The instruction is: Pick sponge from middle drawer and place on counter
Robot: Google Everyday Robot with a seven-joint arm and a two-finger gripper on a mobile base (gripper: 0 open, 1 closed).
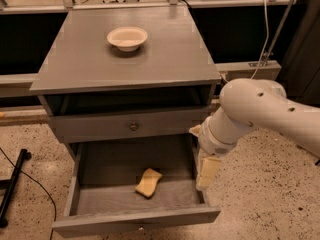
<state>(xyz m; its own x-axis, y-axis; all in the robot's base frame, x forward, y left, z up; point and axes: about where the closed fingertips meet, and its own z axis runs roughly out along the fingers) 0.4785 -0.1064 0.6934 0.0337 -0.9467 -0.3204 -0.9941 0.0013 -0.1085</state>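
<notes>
The pale-yellow sponge point(148, 182) lies on the grainy floor of the open middle drawer point(80, 179), a little right of its centre. My gripper point(206, 170) hangs at the end of the white arm, over the drawer's right wall, to the right of the sponge and apart from it. It holds nothing that I can see. The gray counter point(75, 59) is the flat top of the cabinet above.
A round cream bowl point(127, 37) stands on the counter toward the back. A shallower drawer front with a round metal knob point(133, 126) sits above the open drawer. A black stand leg point(12, 184) lies on the speckled floor at the left.
</notes>
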